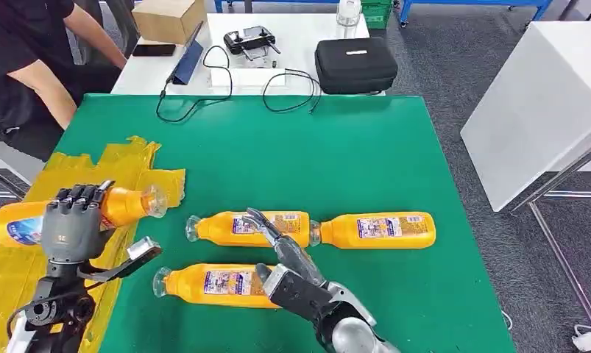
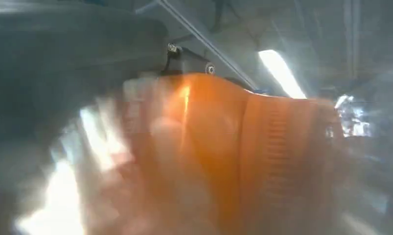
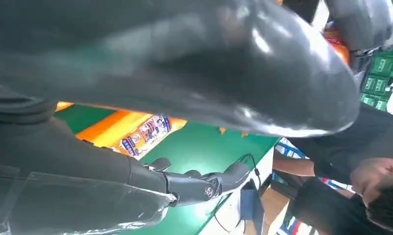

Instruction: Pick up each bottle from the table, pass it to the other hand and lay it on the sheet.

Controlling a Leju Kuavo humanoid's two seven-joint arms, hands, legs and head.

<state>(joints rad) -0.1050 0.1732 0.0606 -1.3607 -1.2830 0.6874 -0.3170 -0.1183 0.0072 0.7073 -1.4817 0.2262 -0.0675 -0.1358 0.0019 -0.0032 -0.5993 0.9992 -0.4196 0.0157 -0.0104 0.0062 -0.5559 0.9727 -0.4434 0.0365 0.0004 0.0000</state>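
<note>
On the green bench (image 1: pixel 366 147) you see three orange plastic bottles (image 1: pixel 380 230) lying by your right robot hand (image 1: pixel 288 272), fingers spread, empty. Over the crinkled yellow sheet (image 1: pixel 123 165), your left robot hand (image 1: pixel 71 220) grips a fourth orange bottle (image 1: pixel 123 206).

held bottle (image 2: pixel 233 156) blurred in left wrist view, near bottle (image 1: pixel 211 284) partly hidden by right hand (image 1: pixel 292 276)

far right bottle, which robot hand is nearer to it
Right. The right robot hand lies over the two bottles beside the far right bottle, not touching it. The left robot hand is across the table, holding another bottle above the sheet.
</note>
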